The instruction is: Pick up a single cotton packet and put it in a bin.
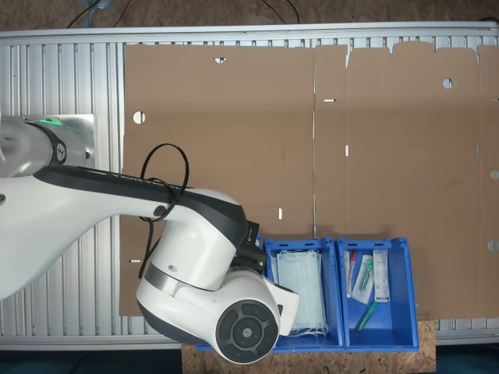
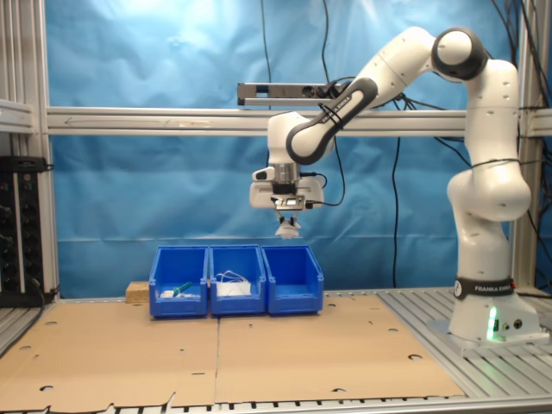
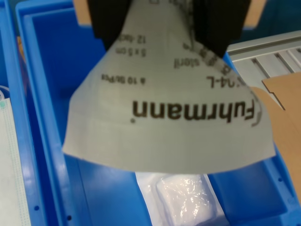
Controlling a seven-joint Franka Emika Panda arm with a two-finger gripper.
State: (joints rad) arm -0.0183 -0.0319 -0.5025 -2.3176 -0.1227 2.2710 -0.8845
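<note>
I see brown cardboard sheets [image 2: 259,354] before a blue curtain [image 2: 155,69]; my gripper [image 2: 288,226] pinches the white printed cotton packet [image 3: 169,117], hanging down over the blue plastic bin [image 2: 293,278].

A blue backdrop [image 2: 155,181] is hanging behind an aluminium frame [image 2: 129,121], and flattened brown cardboard [image 2: 216,354] is covering the slatted metal surface [image 2: 509,366] under even light.

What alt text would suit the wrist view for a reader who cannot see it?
The gripper holds a flat white cotton packet with black print, pinched between its dark fingers, hanging above a blue rectangular plastic bin. A clear-wrapped white gauze packet lies on the bin floor below, and brown cardboard shows beside the bin.
</note>
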